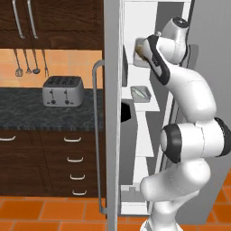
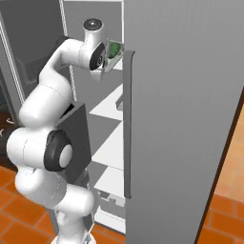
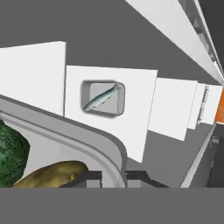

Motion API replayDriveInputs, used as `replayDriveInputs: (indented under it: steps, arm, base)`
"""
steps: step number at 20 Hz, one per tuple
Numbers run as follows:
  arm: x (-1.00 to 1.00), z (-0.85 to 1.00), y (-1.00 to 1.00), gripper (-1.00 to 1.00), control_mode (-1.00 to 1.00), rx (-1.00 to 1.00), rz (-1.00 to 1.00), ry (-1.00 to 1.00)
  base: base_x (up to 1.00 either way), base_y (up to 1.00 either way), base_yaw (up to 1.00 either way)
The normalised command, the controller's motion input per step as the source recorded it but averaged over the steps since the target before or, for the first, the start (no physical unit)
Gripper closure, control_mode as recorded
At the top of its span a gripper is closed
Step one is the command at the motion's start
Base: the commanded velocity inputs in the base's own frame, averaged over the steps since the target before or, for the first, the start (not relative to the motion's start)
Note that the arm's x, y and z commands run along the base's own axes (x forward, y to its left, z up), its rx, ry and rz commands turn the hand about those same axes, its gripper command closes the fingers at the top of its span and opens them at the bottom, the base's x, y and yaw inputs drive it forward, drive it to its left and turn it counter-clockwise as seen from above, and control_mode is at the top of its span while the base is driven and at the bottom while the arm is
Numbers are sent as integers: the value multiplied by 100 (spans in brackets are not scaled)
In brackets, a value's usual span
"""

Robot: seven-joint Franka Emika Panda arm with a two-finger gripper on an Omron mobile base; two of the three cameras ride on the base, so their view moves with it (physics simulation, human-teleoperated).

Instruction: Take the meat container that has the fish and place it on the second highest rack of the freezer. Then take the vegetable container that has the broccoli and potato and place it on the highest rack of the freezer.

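My gripper (image 3: 113,177) is shut on the rim of the vegetable container (image 3: 87,136), a grey tray. Broccoli (image 3: 11,159) and a potato (image 3: 50,174) lie inside it. In the left base view the vegetable container (image 1: 139,53) hangs at the hand, level with the highest freezer rack. From the right, the vegetable container (image 2: 114,53) shows green at the wrist, tilted against the door edge. Below it, the meat container (image 3: 103,98) with a silver fish rests on a white shelf. The meat container (image 1: 140,93) sits on the second highest rack.
The freezer door (image 1: 112,135) stands open on the left, with a long handle (image 1: 97,135). The closed grey door (image 2: 190,119) and its handle (image 2: 127,124) are close on the right. Lower white shelves (image 2: 112,143) sit beneath. A toaster (image 1: 63,90) stands on the dark counter (image 1: 27,113).
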Motion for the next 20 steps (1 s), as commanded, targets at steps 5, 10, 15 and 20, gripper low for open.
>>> replayDriveInputs:
  steps: [5, 10, 15, 20]
  arm:
    - [100, 2, -19, 100, -100, 2, -2, 3]
    - [100, 2, -17, 100, -100, 3, -1, 7]
    - [100, -2, -15, 100, -100, 0, -1, 0]
    - [88, -42, 0, -100, -100, 0, -1, -10]
  base:
    - [0, 0, 0]
    - [0, 0, 0]
    - [0, 0, 0]
    - [0, 0, 0]
